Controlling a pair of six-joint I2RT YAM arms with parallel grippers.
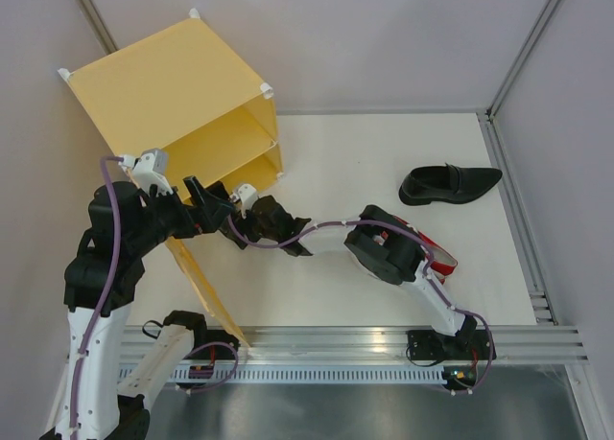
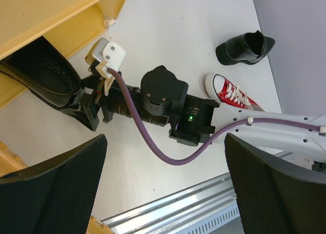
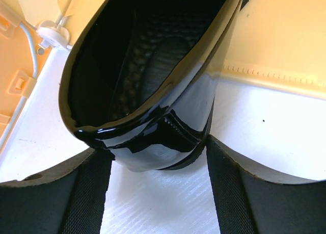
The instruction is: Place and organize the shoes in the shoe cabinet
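**Top view**
- Cabinet (image 1: 163, 85): yellow cube at the back left of the table (image 1: 345, 152). Its mouth faces right, and its door (image 1: 206, 291) is swung open toward my bases.
- Lower compartment (image 1: 251, 167): my right arm (image 1: 384, 248) reaches across the table to it.
- Left gripper (image 1: 204, 198): hangs in front of the cabinet mouth, just beside my right wrist.
- Other black loafer (image 1: 449, 184): on its sole at the far right of the table, well apart from the cabinet.
- Red sneaker (image 1: 439, 260): on the table, partly hidden under my right arm.

**Left wrist view**
- Left gripper: fingers spread wide, with nothing between them.
- Black loafer (image 2: 41, 71): its toe end is inside the lower compartment. Its heel is outside, over the white table. I cannot tell whether the sole rests on the table.
- Right gripper (image 2: 84, 109): at the heel of the black loafer.
- Red sneaker and other black loafer: both lie out on the table beyond my right arm, near each other but apart.

**Right wrist view**
- Right gripper: jaws stand wide, with one pad against each side of the black loafer's glossy heel, gripping it.
- Black loafer: its opening faces the camera, and its front runs in among the yellow panels.
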